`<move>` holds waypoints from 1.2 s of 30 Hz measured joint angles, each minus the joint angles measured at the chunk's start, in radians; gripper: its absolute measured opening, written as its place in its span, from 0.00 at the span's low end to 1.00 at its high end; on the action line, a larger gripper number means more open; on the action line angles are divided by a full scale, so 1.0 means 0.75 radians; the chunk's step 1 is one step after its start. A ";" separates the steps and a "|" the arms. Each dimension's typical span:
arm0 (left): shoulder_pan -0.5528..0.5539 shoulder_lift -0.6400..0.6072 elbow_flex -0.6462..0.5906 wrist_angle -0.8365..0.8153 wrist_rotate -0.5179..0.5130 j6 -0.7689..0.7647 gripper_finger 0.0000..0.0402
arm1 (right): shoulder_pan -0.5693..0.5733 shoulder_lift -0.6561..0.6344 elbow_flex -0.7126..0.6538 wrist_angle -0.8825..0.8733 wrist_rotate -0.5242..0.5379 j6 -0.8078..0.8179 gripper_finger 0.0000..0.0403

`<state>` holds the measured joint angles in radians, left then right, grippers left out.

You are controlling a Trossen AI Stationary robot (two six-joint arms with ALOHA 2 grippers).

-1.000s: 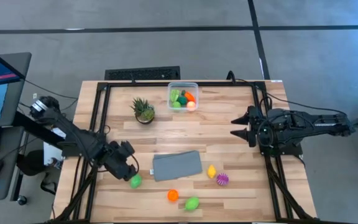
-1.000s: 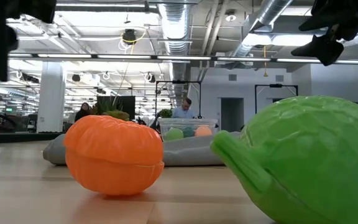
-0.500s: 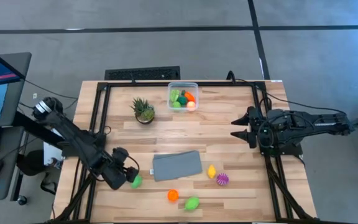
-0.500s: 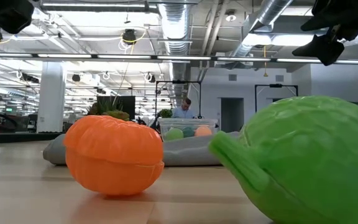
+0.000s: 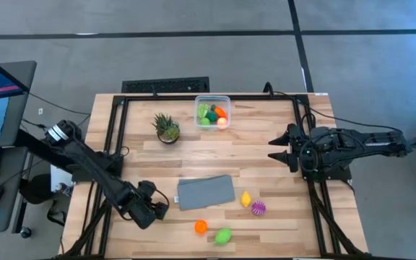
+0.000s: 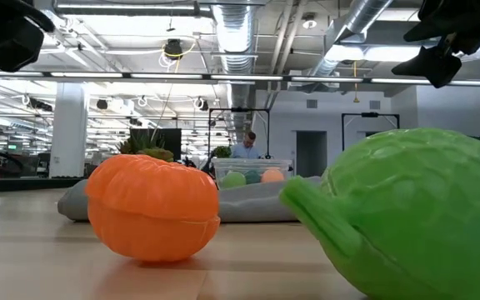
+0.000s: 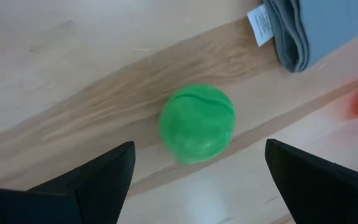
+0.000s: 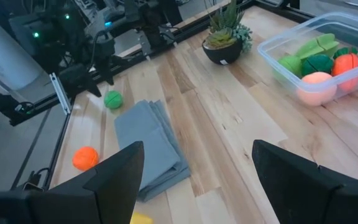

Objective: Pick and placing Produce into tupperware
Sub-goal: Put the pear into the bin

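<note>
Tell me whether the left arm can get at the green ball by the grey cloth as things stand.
Probably yes: the left end effector hangs open right over the green ball, with bare wood around it and the grey cloth lying clear to one side.

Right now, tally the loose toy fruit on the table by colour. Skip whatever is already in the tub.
Green fruit: 2
Orange fruit: 1
Yellow fruit: 1
Purple fruit: 1
Total: 5
</note>
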<state>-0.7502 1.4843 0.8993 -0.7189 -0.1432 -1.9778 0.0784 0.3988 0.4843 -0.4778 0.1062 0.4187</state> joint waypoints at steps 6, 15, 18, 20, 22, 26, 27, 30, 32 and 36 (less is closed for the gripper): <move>0.001 0.078 0.000 0.054 -0.014 0.007 0.87 | 0.000 0.001 0.000 0.000 0.000 -0.001 0.80; 0.021 0.162 0.001 0.137 -0.021 0.133 0.87 | -0.001 0.000 0.000 0.000 0.000 -0.001 0.80; 0.031 0.162 0.001 0.125 -0.040 0.155 0.87 | 0.000 0.001 0.000 0.000 0.000 -0.001 0.80; 0.033 0.162 0.001 0.117 -0.037 0.173 0.87 | -0.001 0.000 0.000 0.000 0.000 -0.001 0.80; 0.033 0.162 0.001 0.114 -0.036 0.183 0.87 | 0.000 0.001 0.000 0.000 -0.001 -0.001 0.80; 0.033 0.162 0.001 0.107 -0.034 0.207 0.87 | 0.000 0.001 0.000 0.000 -0.001 -0.001 0.80; 0.033 0.162 0.001 0.107 -0.033 0.216 0.87 | 0.000 0.001 0.000 0.000 -0.001 -0.001 0.80; 0.035 0.162 0.001 0.105 -0.033 0.238 0.87 | 0.000 0.001 0.000 0.000 -0.001 -0.001 0.80; 0.037 0.162 0.001 0.105 -0.025 0.262 0.87 | 0.000 0.001 0.000 0.000 -0.001 -0.001 0.80; 0.038 0.162 0.001 0.103 -0.025 0.300 0.87 | -0.001 0.001 0.000 -0.001 -0.001 -0.001 0.80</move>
<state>-0.7219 1.6058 0.9001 -0.6415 -0.1616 -1.7531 0.0780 0.3992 0.4843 -0.4782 0.1059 0.4183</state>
